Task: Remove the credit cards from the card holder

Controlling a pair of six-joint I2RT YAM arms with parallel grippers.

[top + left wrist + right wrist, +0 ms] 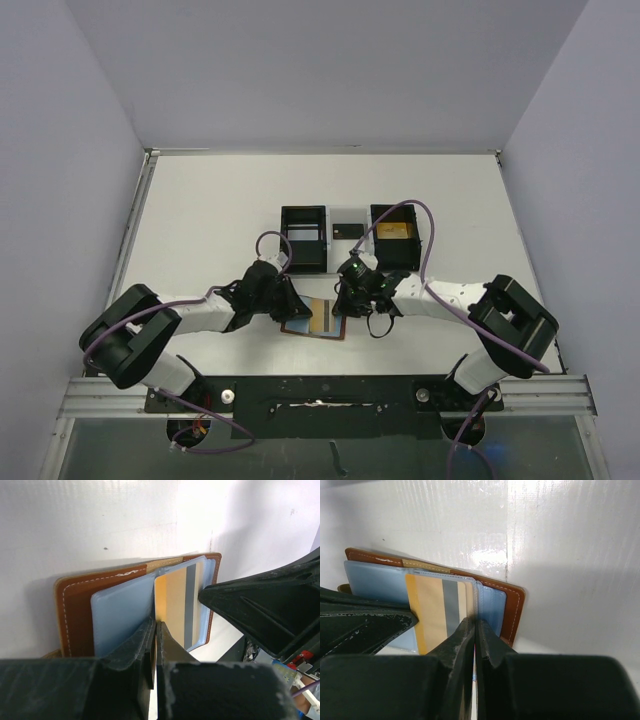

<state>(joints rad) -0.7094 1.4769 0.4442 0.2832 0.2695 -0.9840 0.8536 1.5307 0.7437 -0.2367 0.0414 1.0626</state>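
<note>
Item: card holder (297, 320), a reddish-brown leather bifold with white stitching and blue-grey pockets; it lies open and flat on the table (200, 230), near centre, between the two arms; judged soft and light, so likely to slide or lift when a card is drawn unless the leather is pinned

Contents: credit card (175, 605), gold-tan with a grey stripe, partly sleeved in a pocket; judged thin, stiff and slick; best taken by a pinch across an exposed edge and drawn out in its own plane, since a flat-on grab offers nothing to hold

Left gripper (155, 630): fingers together, tips at the seam where pocket meets card; whether they nip anything thin cannot be told

Right gripper (474, 627): fingers together at the card's edge beside the neighbouring pocket; same doubt

Elsewhere: a loose gold card (393, 231) lies in the right compartment of the far tray (285, 240); a small black card (348, 229) lies in its middle

Markings: no brand, label or lettering legible on leather, cards or tray — only the plain stripe
</note>
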